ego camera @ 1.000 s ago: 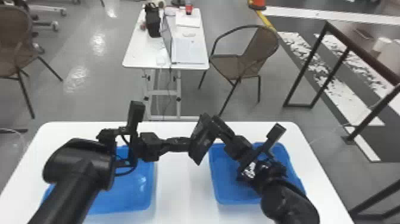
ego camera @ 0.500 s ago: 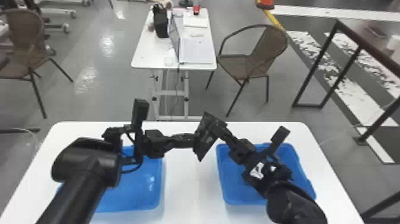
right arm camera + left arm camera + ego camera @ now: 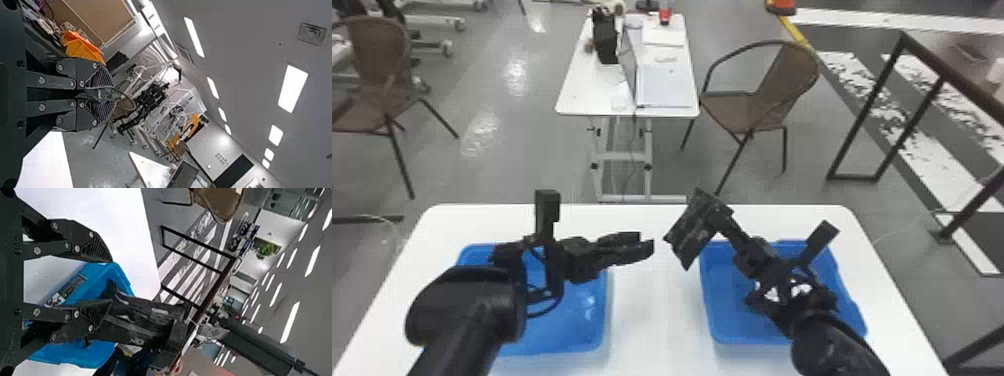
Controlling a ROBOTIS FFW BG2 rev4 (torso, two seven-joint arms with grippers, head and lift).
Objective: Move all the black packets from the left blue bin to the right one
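Left claw partly open; right claw pinching creased, slightly shiny black packet, tilted over smooth white worktop, between left blue bin and right blue bin.

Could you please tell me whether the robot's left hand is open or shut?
Open: the left hand has its two fingers standing apart in the left wrist view.

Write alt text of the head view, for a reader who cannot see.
The robot's right gripper holds a black packet above a white table; the left gripper is near it, open. The left blue bin and right blue bin stand on the table.
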